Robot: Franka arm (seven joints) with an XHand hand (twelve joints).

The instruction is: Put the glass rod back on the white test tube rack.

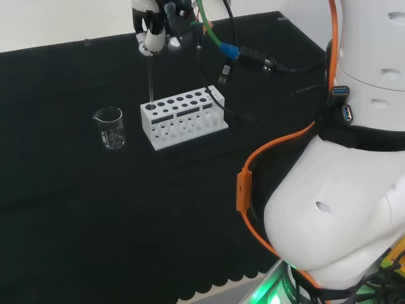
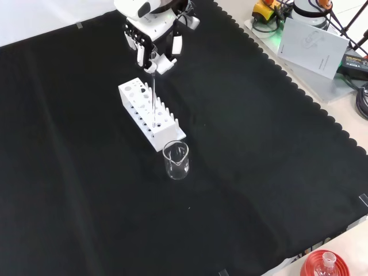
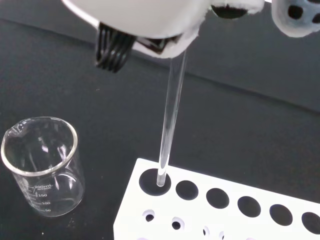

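The white test tube rack lies on the black cloth. A clear glass rod hangs upright from the hand, whose fingers pinch its upper end. The rod's lower tip is just over the rack's end hole, the one nearest the beaker; the wrist view shows it above that hole. The hand hovers straight above that end of the rack.
An empty glass beaker stands close beside the rack's end. The arm's white links rise at the head view's right. A red ribbed stand with a flask sits at the cloth's near corner in the front view.
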